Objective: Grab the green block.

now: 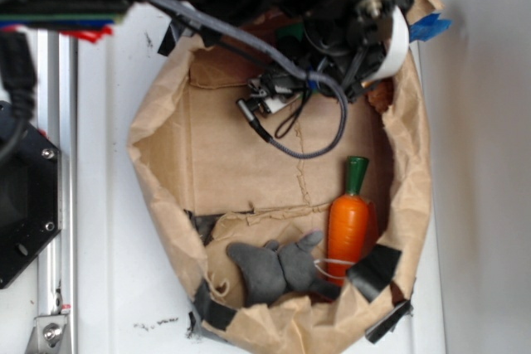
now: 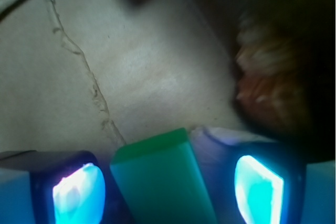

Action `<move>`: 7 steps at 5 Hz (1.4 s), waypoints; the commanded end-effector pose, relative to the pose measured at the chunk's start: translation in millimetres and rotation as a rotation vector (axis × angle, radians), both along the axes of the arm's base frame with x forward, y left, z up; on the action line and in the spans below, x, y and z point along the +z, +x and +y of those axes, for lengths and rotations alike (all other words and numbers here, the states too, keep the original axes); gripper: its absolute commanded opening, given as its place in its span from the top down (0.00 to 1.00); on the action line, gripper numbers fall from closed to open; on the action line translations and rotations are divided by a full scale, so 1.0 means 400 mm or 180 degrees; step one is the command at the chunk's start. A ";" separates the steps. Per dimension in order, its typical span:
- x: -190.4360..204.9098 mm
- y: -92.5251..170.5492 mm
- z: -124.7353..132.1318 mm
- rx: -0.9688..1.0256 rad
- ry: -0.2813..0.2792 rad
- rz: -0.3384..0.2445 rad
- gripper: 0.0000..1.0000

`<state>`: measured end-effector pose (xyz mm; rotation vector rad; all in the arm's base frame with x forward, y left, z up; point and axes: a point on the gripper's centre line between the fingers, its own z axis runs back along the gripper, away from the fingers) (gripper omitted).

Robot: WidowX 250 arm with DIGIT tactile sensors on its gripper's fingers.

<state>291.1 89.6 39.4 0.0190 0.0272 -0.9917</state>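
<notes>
green block (image 2: 160, 182) is sitting between the two glowing fingertips (image 2: 79, 192) of the gripper (image 2: 168, 190), whose jaws are standing apart on either side of it; whether they are pressing yet cannot be told. rigid, smooth and likely light, it is offering its long flat sides for the pinch, though it could slip. farther off, one toy carrot (image 1: 348, 225) and one grey plush (image 1: 278, 267) are lying inside the paper-lined box (image 1: 158, 196).
</notes>
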 end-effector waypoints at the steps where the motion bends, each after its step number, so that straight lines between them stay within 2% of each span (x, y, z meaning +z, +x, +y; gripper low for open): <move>1: -0.015 0.023 -0.037 -0.0047 0.0125 0.0006 0.00; 2: -0.012 0.022 -0.036 -0.0014 0.0080 -0.0051 1.00; 4: 0.017 0.021 -0.034 0.0024 0.0031 -0.0145 1.00; 5: 0.090 0.015 -0.079 -0.0006 0.0059 -0.0439 1.00; 6: 0.216 -0.006 -0.192 0.0370 -0.0089 -0.0718 1.00; 7: 0.287 0.001 -0.231 0.1167 -0.0039 -0.0698 1.00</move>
